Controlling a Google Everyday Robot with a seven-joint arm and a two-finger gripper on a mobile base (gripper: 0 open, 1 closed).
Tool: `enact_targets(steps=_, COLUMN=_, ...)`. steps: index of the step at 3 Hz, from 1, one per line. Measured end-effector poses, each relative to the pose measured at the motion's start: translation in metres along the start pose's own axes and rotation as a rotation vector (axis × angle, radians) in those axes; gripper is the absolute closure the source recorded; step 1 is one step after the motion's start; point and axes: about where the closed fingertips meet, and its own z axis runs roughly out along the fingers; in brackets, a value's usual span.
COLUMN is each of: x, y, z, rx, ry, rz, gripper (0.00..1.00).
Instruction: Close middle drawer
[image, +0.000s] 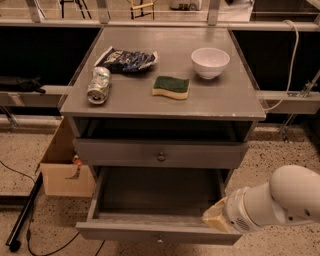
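One middle drawer (150, 231) stands pulled out, gripper (216, 220) seemingly touching its front corner, grip unreadable.

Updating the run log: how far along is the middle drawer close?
Done: the gripper is at the front right corner of the middle drawer. In hand: contact there is not clear. Left: the whole push; the drawer stands far out, well ahead of the top drawer.
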Motion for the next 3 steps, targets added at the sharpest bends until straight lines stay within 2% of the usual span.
enact_targets(steps=1, x=0.011, y=0.002, z=0.023, rx=-0.049, ry=-0.008, rz=0.046, gripper=1.0)
enact_targets(steps=3, x=0.06, y=0.027, z=0.102, rx=-0.185, ry=0.024, rz=0.15, gripper=1.0)
